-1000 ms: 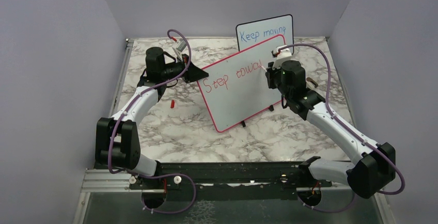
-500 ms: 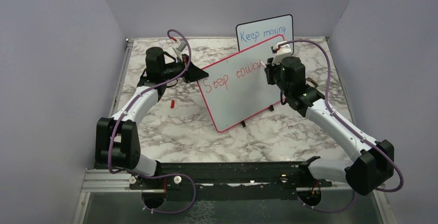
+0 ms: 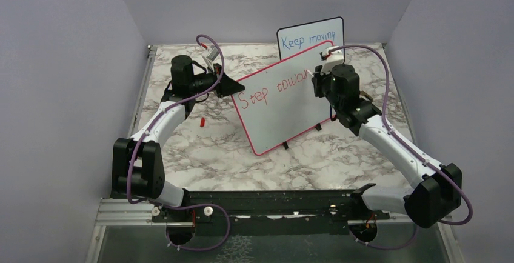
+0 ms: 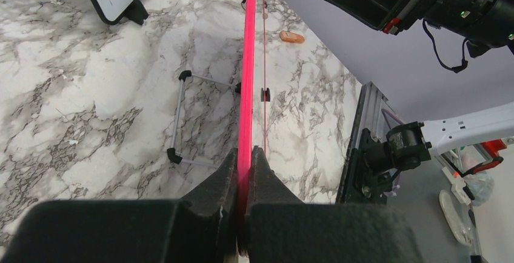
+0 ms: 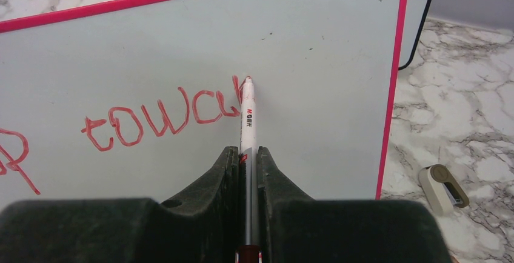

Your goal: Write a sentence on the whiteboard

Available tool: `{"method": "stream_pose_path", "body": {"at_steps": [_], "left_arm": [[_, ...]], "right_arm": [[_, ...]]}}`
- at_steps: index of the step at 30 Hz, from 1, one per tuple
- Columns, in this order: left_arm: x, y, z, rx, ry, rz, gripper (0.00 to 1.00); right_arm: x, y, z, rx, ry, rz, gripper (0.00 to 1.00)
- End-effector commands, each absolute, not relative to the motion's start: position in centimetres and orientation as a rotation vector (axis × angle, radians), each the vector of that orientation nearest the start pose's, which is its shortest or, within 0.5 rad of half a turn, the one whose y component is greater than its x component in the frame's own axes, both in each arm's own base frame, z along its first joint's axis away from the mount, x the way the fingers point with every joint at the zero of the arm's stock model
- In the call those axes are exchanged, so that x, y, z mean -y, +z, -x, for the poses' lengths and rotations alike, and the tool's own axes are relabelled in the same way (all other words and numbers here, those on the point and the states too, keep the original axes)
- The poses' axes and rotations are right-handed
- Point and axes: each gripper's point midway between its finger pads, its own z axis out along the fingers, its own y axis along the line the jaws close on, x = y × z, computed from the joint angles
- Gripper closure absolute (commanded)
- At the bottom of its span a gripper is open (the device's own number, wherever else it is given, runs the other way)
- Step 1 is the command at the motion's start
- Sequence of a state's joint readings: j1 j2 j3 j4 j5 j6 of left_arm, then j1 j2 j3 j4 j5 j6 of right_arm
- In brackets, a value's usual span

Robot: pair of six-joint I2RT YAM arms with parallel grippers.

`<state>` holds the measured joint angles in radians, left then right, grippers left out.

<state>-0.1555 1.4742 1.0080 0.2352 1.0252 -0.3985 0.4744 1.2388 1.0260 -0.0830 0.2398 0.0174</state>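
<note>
- The whiteboard stands mid-desk, leaning back on small black feet. Its long side runs diagonally from near-left to far-right in the top view.
- The desk has a marble pattern.
- The left tool is at the board's left edge. In the left wrist view its fingers are pressed together on the pink frame, one on each face, pinching the board edge-on.
- The right tool is at the board's upper right. In the right wrist view its fingers are pinched on a white marker, with the barrel upright between them.
- The marker's red tip touches the board surface at the end of the writing.
- The sentence is red handwriting on the upper part of the board and is not finished. It reads "Step" and then "towa", plus one partial stroke right at the tip. The top view shows the same line slanting upward along the board.
- The rest of the board face below the writing is blank.
- A smaller board with a black frame and blue writing stands behind the whiteboard. Its lower part is hidden by the whiteboard's far corner.
- A small red piece lies on the desk to the left of the board, apart from it.
- A small beige item lies on the desk to the right of the board; I cannot tell what it is.
</note>
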Motion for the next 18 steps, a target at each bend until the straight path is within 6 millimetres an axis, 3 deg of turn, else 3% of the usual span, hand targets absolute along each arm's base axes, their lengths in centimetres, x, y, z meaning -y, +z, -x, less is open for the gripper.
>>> {"method": "stream_pose_path", "body": {"at_steps": [1,6,13,18], "left_arm": [[21.8,22.1,-34.0,-1.879,-1.336,-0.578,1.00],[21.8,22.0,-34.1,-1.883,-1.336,-0.574,1.00],[21.8,22.0,-34.1,-1.885,-1.333,-0.571,1.00],[21.8,22.0,-34.1,-1.884,-1.333,-0.572,1.00]], "right_arm": [[-14.7,26.6,-38.6,-1.833,0.107,0.245,1.00],[-14.1,26.3,-38.1,-1.843,0.094,0.232,1.00],[-13.9,27.8,-37.3,-1.807,0.118,0.226,1.00],[-12.6,27.6,-37.2,-1.820,0.075,0.208,1.00]]}}
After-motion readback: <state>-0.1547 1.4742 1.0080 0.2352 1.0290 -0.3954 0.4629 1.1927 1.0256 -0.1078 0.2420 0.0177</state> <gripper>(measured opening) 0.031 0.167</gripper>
